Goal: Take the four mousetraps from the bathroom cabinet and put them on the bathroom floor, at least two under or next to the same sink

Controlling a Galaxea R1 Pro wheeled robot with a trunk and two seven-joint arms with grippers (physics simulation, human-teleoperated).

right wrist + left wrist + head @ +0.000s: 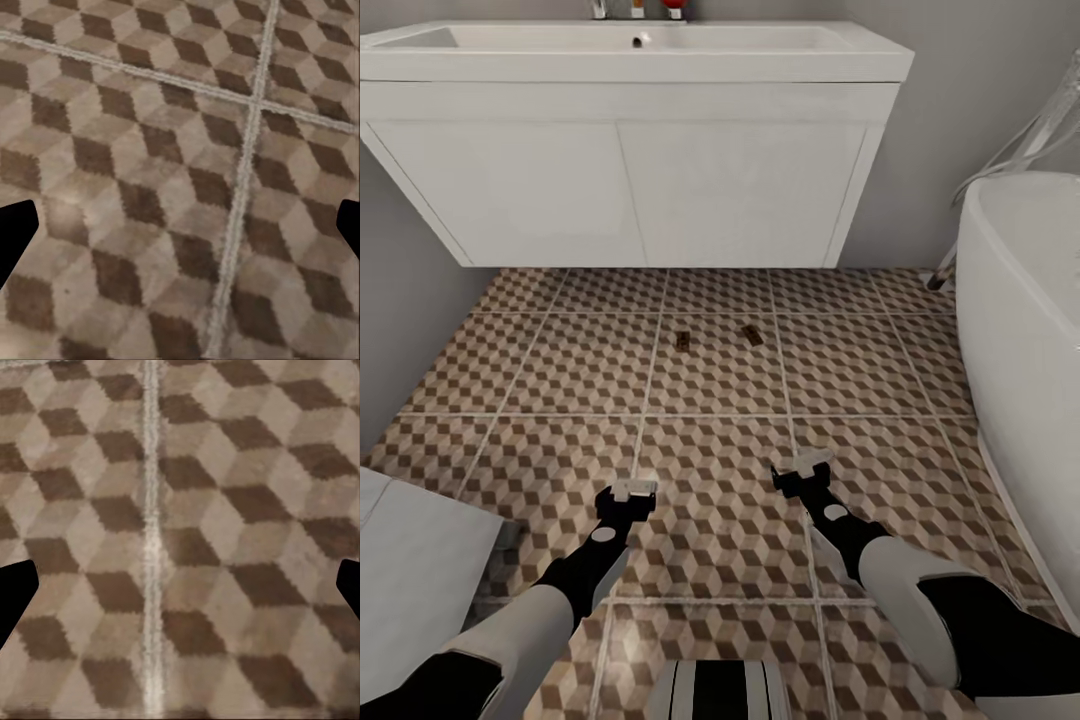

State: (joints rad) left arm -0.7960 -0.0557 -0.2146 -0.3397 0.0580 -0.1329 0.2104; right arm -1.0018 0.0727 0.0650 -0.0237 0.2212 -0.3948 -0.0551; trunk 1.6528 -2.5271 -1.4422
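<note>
Two mousetraps lie on the cube-patterned bathroom floor (720, 520), a short way in front of the bathroom sink (630, 60): one mousetrap (683, 341) to the left, the other mousetrap (751, 335) slightly turned beside it. Both are small brown boards with dark wire. My left gripper (632, 490) and right gripper (805, 465) hang low over the tiles, well short of the traps. Each is open and holds nothing. In the wrist views the left gripper (180, 592) and right gripper (180, 232) show dark fingers spread wide over bare floor. The cabinet is in view.
The white oval bathtub (1020, 330) stands along the right side. A white cabinet corner (410, 560) sits at the lower left. Grey walls flank the sink unit, whose white fronted base (630, 180) hangs above the floor.
</note>
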